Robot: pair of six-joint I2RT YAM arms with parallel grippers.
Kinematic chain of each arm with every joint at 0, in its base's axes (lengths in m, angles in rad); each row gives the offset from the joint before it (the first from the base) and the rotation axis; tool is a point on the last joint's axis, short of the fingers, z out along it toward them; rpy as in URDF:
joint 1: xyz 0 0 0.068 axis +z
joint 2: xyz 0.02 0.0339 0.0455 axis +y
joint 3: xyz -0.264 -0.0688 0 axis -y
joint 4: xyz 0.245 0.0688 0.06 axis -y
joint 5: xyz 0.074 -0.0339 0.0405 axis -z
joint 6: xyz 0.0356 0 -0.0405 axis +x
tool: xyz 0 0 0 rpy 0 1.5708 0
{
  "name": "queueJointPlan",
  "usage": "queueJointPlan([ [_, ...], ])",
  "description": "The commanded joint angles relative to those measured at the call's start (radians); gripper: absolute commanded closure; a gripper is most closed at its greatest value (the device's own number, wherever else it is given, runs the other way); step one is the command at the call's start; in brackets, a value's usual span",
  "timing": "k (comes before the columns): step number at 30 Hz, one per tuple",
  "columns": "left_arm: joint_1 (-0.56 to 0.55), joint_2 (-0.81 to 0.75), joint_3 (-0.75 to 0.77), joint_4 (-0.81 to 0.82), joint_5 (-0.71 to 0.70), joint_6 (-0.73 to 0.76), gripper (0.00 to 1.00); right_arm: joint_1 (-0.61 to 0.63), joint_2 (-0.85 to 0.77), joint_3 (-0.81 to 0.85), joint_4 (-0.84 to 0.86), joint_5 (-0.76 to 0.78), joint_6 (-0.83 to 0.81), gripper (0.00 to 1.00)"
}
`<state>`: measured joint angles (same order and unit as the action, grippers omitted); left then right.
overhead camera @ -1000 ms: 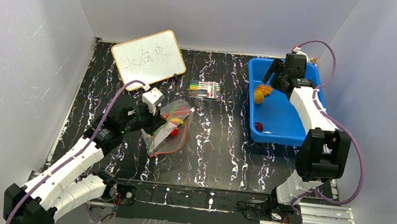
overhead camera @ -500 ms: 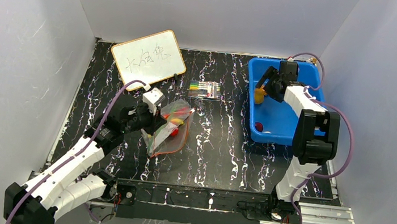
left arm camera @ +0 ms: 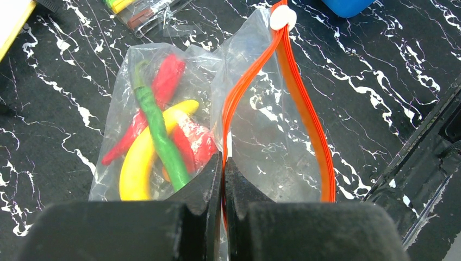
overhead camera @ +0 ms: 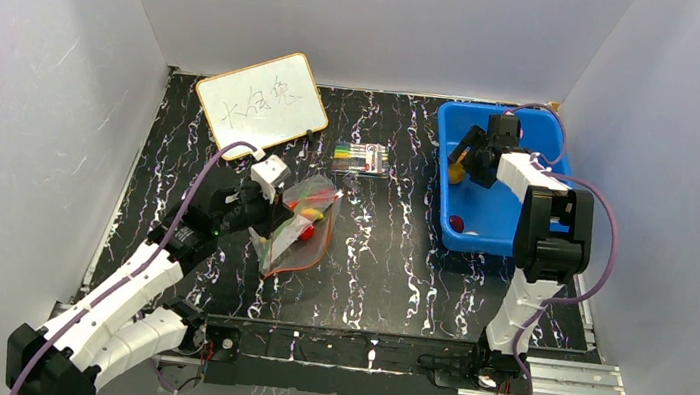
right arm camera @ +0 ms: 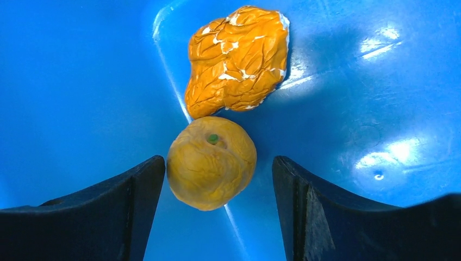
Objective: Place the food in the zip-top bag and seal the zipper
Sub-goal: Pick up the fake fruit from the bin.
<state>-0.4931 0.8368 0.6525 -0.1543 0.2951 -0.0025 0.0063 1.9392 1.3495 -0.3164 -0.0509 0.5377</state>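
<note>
Black marble-patterned table (overhead camera: 388,263) carries everything, and the clear zip-top bag (overhead camera: 302,224) lies left of its middle. Up and to the left of the bag, close to it, a whiteboard (overhead camera: 262,104) with handwriting lies tilted. At the bag's left edge the left gripper (overhead camera: 268,213) is clenched on the rim. The wrist view shows its jaws pressed together on one side of the orange-red zipper (left arm camera: 307,114), while the other side bows away, so the mouth gapes. A white slider (left arm camera: 282,17) sits at the zipper's far end. Inside the bag, on the side left of the clamped strip, lie a yellow banana (left arm camera: 142,155), a red chili (left arm camera: 163,81), a green pepper (left arm camera: 160,136) across them and a strawberry (left arm camera: 195,141). Just beyond the bag, up and to the right, is a marker pack (overhead camera: 363,158). Well to the right of the bag stands a blue tub (overhead camera: 513,233), and the right gripper (overhead camera: 466,161) reaches down into it. Its jaws are spread on either side of a round orange fruit (right arm camera: 211,162), and neither finger clearly touches it. A crumpled orange piece (right arm camera: 239,57) touches the fruit on its far side. A small red piece (overhead camera: 457,223) also lies in the tub, on the side nearer the bag, but it is too small to identify.
</note>
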Motion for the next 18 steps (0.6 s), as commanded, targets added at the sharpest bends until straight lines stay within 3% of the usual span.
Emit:
queueJointPlan([
  [1, -0.002, -0.033, -0.004, 0.015, -0.005, 0.009, 1.00, 0.001, 0.021, -0.004, 0.053, -0.026, 0.001, 0.32],
  [8, -0.002, -0.035, -0.002, 0.007, -0.009, 0.002, 1.00, 0.002, 0.041, 0.014, 0.008, -0.048, -0.045, 0.48],
  [18, -0.002, -0.051, 0.013, -0.002, -0.029, -0.006, 1.00, 0.001, -0.084, -0.071, -0.029, 0.033, -0.094, 0.58],
])
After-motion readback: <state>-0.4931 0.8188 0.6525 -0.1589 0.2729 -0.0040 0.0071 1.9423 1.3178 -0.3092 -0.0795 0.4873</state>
